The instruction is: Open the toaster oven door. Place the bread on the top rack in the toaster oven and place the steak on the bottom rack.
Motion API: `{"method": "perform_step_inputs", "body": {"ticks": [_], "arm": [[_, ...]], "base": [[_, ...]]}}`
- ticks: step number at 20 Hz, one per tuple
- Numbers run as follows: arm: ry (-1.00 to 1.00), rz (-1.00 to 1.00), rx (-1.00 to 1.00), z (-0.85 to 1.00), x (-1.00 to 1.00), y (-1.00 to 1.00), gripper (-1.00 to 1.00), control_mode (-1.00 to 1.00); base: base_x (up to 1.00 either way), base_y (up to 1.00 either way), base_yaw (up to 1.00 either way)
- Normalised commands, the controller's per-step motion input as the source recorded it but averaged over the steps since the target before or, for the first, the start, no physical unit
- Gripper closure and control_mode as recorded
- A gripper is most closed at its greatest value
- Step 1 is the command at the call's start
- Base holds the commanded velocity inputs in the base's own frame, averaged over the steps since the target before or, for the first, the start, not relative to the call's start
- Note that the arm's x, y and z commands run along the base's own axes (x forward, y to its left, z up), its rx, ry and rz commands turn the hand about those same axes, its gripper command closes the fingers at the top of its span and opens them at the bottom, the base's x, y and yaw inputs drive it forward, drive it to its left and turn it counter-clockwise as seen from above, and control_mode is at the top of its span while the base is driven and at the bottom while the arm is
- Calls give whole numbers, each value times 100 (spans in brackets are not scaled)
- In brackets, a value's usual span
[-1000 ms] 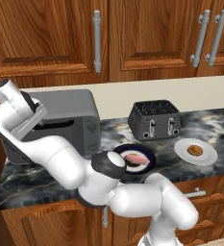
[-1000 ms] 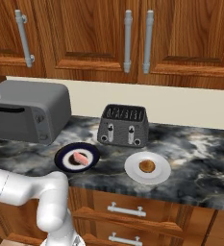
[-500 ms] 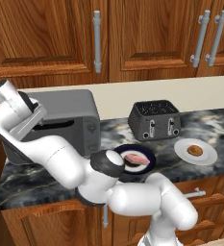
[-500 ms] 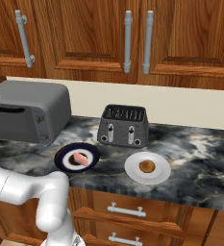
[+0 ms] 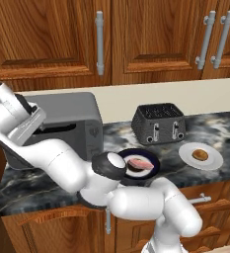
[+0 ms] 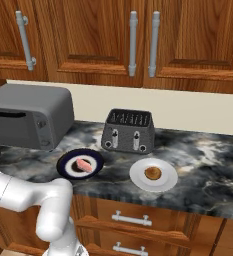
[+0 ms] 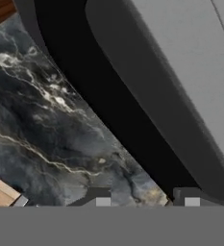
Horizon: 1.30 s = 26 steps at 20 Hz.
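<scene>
The light-grey toaster oven [image 5: 79, 111] [image 6: 35, 102] stands at the counter's left end. Its dark toaster oven door [image 5: 62, 133] [image 6: 13, 129] is upright against the front, with the handle slot near its top. My gripper [image 5: 37, 118] [image 7: 147, 202] hovers at the oven's upper front left and points down along the door [image 7: 108, 96]. Its fingertips [image 7: 103, 202] stand apart, with counter showing between them and the door's dark face beside the right tip. The pink steak [image 5: 138, 163] [image 6: 83, 165] lies on a dark plate. The bread [image 5: 200, 154] [image 6: 152, 173] sits on a white plate. The racks are hidden.
A black four-slot toaster [image 5: 158, 123] [image 6: 128, 131] stands behind the two plates. The marble counter [image 5: 220, 128] [image 6: 208, 170] runs on to the right. Wooden wall cabinets hang above and drawers [image 6: 133, 220] sit below the counter's edge.
</scene>
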Motion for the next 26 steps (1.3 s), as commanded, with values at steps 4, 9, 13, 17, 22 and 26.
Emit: {"method": "perform_step_inputs", "body": {"ticks": [4, 9, 13, 17, 22, 26], "arm": [[11, 5, -5, -100, -51, 32, 100, -100], [8, 5, -5, -100, -47, 32, 100, -100], [8, 5, -5, -100, -45, 34, 100, -100], [9, 5, -5, -100, -47, 34, 100, -100], [14, 2, -1, -100, -44, 19, 100, -100], [23, 0, 12, -100, -21, 0, 100, -100]], "base": [[0, 0, 0], [0, 0, 0], [0, 0, 0], [0, 0, 0], [0, 0, 0], [0, 0, 0]]}}
